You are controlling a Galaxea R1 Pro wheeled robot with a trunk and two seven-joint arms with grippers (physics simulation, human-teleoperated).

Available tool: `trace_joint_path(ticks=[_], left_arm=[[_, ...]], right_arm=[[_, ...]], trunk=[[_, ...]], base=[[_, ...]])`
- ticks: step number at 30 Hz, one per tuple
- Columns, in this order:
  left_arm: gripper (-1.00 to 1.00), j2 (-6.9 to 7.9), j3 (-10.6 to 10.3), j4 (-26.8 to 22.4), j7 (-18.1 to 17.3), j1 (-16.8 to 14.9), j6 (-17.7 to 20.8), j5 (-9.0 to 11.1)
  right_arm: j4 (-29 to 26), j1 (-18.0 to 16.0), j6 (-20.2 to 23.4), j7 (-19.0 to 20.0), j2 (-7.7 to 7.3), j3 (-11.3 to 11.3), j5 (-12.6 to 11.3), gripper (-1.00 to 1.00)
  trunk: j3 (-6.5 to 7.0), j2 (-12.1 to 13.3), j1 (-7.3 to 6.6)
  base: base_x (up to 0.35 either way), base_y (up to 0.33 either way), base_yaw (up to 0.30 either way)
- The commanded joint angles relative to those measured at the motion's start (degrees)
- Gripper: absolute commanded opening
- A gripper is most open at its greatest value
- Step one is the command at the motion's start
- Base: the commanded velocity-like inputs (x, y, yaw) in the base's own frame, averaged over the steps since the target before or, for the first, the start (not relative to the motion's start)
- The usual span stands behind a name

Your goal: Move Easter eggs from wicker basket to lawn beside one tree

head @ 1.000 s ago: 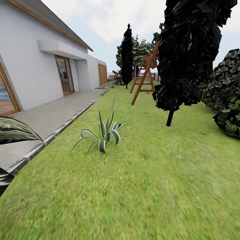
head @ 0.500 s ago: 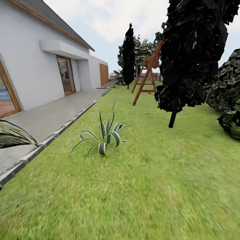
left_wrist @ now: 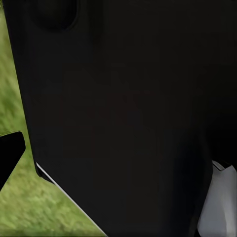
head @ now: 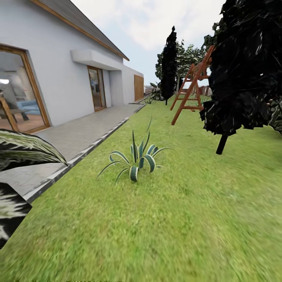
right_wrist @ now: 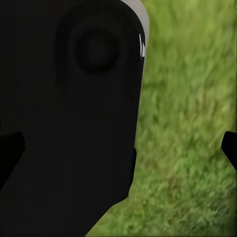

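The Easter eggs and the wicker basket are out of view. The lawn (head: 184, 211) stretches ahead in the head view, bright green and flat. Far back, green leafy tree crowns (head: 188, 55) rise behind a dark columnar conifer (head: 169, 62). In the right wrist view my right gripper (right_wrist: 118, 158) is open, its two black fingertips (right_wrist: 12, 153) at opposite edges over grass, with the robot's dark body behind. In the left wrist view my left gripper (left_wrist: 118, 158) shows one black fingertip (left_wrist: 11, 150) far out at the edge, beside the same dark body.
A striped agave plant (head: 137, 158) grows in the grass ahead. A big dark conifer (head: 246, 66) stands on the right, an orange wooden ladder (head: 192, 88) behind it. The white house (head: 58, 74) and a paved path (head: 82, 135) run along the left. Large striped leaves (head: 23, 150) reach in at the left edge.
The whole head picture has shifted right, so the camera has turned left. More of the house and a large window have come into view. Nothing in the garden itself has moved.
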Motion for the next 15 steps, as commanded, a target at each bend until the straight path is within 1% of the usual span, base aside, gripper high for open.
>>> trace_joint_path(ticks=[1, 10, 12, 15], left_arm=[[1.0, -0.01, 0.0, -0.1, 0.1, 0.0, 0.0, 0.0], [1.0, -0.04, 0.0, -0.1, 0.0, 0.0, -0.1, -0.1], [1.0, -0.22, 0.0, -0.1, 0.0, 0.0, -0.1, -0.1], [1.0, -0.35, 0.0, -0.1, 0.0, 0.0, -0.1, -0.1]], right_arm=[[0.2, -0.1, -0.1, 0.0, -0.01, 0.0, 0.4, 1.0], [0.1, -0.1, -0.1, -0.1, -0.01, 0.0, 0.4, 1.0], [0.1, -0.1, -0.1, -0.1, -0.01, 0.0, 0.4, 1.0], [0.2, -0.1, -0.1, -0.1, -0.01, 0.0, 0.3, 1.0]], trunk=[[-0.04, 0.0, 0.0], [-0.04, 0.0, 0.0], [-0.04, 0.0, 0.0], [-0.04, 0.0, 0.0]], base=[[0.0, 0.0, 0.279], [0.0, -0.004, 0.281], [0.0, -0.152, 0.282], [0.0, -0.282, 0.283]])
